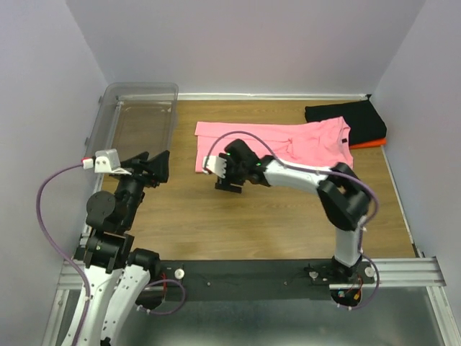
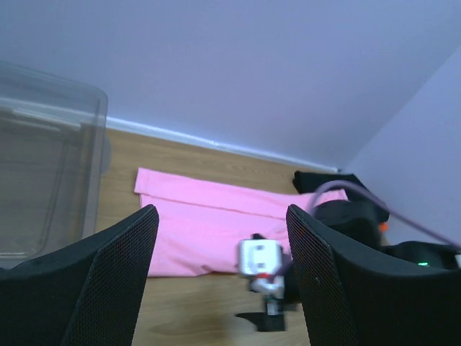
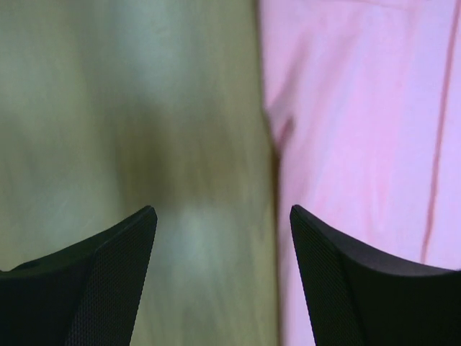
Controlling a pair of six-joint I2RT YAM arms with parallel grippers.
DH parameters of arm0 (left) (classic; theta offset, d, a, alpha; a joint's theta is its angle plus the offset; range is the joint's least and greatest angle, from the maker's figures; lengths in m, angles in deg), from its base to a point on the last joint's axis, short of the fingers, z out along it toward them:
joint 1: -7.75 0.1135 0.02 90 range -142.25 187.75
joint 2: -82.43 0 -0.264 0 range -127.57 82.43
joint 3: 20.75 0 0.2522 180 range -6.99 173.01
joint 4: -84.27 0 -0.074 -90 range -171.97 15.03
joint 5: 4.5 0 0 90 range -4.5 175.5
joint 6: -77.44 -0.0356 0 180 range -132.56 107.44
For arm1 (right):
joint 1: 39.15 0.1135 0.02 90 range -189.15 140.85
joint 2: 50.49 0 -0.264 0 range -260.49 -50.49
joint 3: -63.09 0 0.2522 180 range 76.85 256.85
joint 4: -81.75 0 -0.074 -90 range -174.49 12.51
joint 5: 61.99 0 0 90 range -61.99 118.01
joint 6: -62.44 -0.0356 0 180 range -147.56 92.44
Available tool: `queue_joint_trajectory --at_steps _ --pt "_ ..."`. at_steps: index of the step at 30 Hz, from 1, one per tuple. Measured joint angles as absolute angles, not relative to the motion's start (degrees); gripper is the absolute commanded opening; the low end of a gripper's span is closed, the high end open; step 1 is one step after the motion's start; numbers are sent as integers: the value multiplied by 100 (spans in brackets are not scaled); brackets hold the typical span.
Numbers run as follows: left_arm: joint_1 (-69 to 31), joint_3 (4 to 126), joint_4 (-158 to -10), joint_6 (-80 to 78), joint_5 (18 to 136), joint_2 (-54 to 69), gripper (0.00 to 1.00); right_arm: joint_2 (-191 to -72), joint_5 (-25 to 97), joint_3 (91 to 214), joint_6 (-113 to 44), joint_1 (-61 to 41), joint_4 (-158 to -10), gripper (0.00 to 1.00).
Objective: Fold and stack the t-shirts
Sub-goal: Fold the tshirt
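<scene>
Tabletop (image 1: 216,223): t-shirt (image 3: 360,144) edge beneath right gripper (image 3: 223,216)

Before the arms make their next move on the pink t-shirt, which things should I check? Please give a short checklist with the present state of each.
1. Right pincer open and empty: ok.
2. Left pincer open and empty: ok.
3. Right pincer over the edge of the pink t-shirt: ok, the edge runs between its fingers.
4. Left pincer within touch of the pink t-shirt: not ok, it hangs apart, near the clear bin.
5. Pink t-shirt smooth along its whole length: cannot tell, the right arm covers part of it.
6. Black t-shirt lying folded on the orange t-shirt: ok.
</scene>
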State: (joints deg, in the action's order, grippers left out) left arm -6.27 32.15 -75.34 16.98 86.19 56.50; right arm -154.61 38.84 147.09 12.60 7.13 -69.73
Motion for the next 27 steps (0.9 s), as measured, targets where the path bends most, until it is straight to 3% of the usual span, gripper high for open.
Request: queue_joint_trajectory --at_steps 5,12,14,16,21,23,25,27 --pt "-625 3285 -7103 1585 8892 6371 80 -17080 2515 16020 1264 1185 -7493 80" --pt "-625 3274 -6723 1504 8897 6531 80 -17631 1626 16643 1258 1296 -7775 68" --pt "-625 3267 -6699 1488 8897 6539 80 -17679 1565 16659 1234 1290 -7816 57" --pt "-625 3261 -6673 1482 8897 6539 80 -17727 1545 16667 1208 1285 -7838 55" --pt "-625 3241 -6636 1467 8897 6585 80 -17891 1558 16814 1066 1261 -7882 37" --pt "-625 3230 -6638 1467 8897 6623 80 -17983 1650 16925 1002 1229 -7867 22" --pt "-625 3208 -6642 1467 8894 6662 80 -18018 1753 16958 928 1196 -7847 1" --pt "-625 3193 -6642 1464 8894 6673 80 -18020 1868 16954 893 1174 -7827 1"
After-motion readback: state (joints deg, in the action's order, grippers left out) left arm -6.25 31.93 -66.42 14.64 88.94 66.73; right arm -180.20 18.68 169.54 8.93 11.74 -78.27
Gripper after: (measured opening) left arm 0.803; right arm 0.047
